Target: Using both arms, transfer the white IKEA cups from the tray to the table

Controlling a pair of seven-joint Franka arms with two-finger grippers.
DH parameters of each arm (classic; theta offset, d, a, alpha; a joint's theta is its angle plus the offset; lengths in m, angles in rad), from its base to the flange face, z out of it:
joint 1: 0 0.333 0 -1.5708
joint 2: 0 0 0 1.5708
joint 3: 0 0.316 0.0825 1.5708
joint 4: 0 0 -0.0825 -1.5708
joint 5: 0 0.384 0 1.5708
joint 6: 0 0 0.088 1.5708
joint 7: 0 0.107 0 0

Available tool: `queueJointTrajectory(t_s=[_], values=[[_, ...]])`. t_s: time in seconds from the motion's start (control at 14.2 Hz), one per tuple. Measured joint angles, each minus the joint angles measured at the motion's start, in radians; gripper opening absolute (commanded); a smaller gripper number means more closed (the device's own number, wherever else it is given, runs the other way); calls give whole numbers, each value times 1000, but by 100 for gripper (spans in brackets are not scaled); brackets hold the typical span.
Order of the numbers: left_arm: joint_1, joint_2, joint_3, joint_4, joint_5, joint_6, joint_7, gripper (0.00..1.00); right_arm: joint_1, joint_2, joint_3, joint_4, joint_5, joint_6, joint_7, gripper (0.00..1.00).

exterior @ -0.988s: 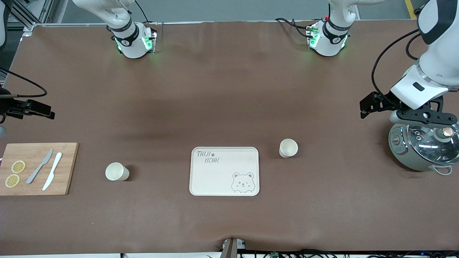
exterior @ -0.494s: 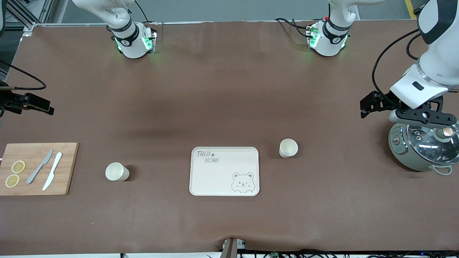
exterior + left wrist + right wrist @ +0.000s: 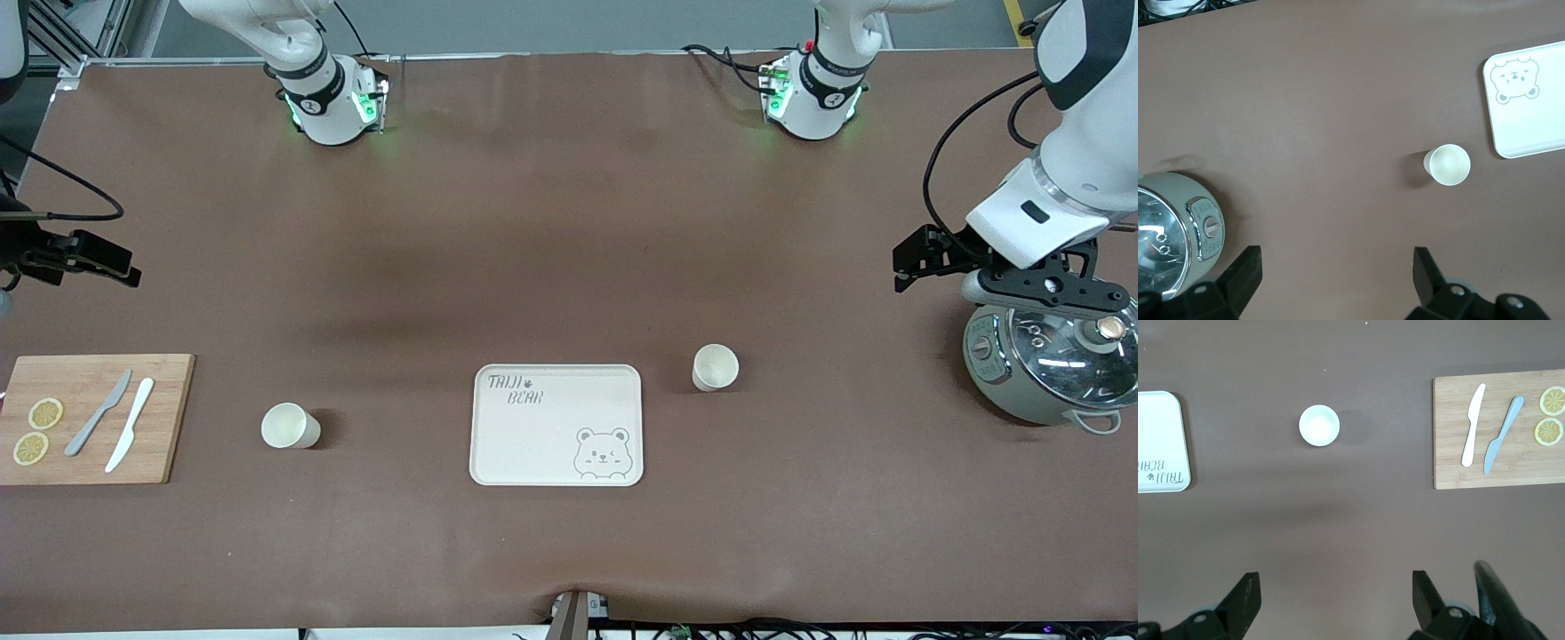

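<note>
Two small off-white cups stand upright on the brown table. One cup point(image 3: 286, 427) is toward the right arm's end, between the cutting board and the cream bear tray point(image 3: 551, 440). The other cup point(image 3: 715, 367) stands beside the tray toward the left arm's end. My left gripper point(image 3: 1053, 286) hangs open and empty over the pot's edge; in its wrist view point(image 3: 1336, 273) that cup point(image 3: 1447, 165) lies apart from it. My right gripper point(image 3: 1335, 593) is open and empty over bare table, its cup point(image 3: 1319, 425) apart from it. In the front view the right hand's black mount shows, at the edge.
A wooden cutting board point(image 3: 169, 418) with two knives and two lemon slices lies at the right arm's end. A grey-green pot with a glass lid point(image 3: 1049, 369) stands at the left arm's end. The tray also shows in both wrist views point(image 3: 1538, 127) point(image 3: 1158, 427).
The right arm's hand has shifted slightly at the table's end. The left arm has barely moved. The cups and the tray have not moved.
</note>
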State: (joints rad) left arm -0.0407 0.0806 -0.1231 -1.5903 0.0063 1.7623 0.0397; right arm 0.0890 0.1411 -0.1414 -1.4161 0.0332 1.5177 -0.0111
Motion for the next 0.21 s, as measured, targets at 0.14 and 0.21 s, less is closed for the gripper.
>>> queueJointTrajectory(t_s=[0.14, 0.21], values=[[0, 0, 0, 0, 0, 0, 0, 100, 2, -2, 0, -3, 0, 3, 0, 100], [0, 0, 0, 0, 0, 0, 0, 100, 2, -2, 0, -5, 0, 8, 0, 100]])
